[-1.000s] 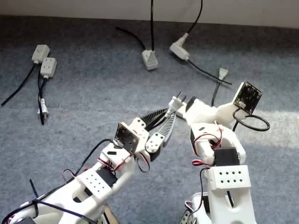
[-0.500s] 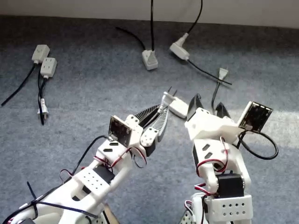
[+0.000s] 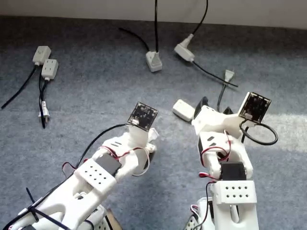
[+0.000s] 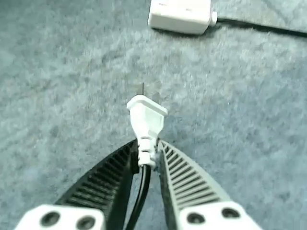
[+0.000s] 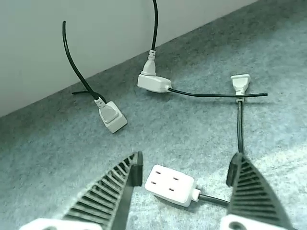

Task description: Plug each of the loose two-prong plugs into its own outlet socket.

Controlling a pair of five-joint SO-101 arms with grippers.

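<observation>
high view: on the grey carpeted bench point(image 3: 86, 100) a white outlet block point(image 3: 182, 110) lies just ahead of the right arm point(image 3: 223, 143), touching nothing, with one of that arm's dark fingers point(image 3: 201, 104) just beside it. a loose plug point(image 3: 229, 75) lies farther out on its black cord. a single socket point(image 3: 153, 61) and a white adapter point(image 3: 183, 51) lie near the far wall, and a pair of sockets point(image 3: 45, 62) lies well apart to the left. the left arm point(image 3: 105, 172) is bent over the bench with its camera board facing up. left wrist view: the left gripper point(image 4: 146, 149) has its fingers closed on the neck of a held plug point(image 4: 146, 120), white, two prongs pointing away from the wrist and just above the carpet, black cord trailing back between the fingers. the outlet block point(image 4: 180, 17) lies beyond the prongs, apart from them. right wrist view: the right gripper point(image 5: 186, 170) is spread wide and holds nothing. the outlet block point(image 5: 170, 184) sits between the two fingers, slots facing up, not touched by either. the loose plug point(image 5: 240, 82), the white adapter point(image 5: 153, 82) and the single socket point(image 5: 112, 116) lie beyond it.
</observation>
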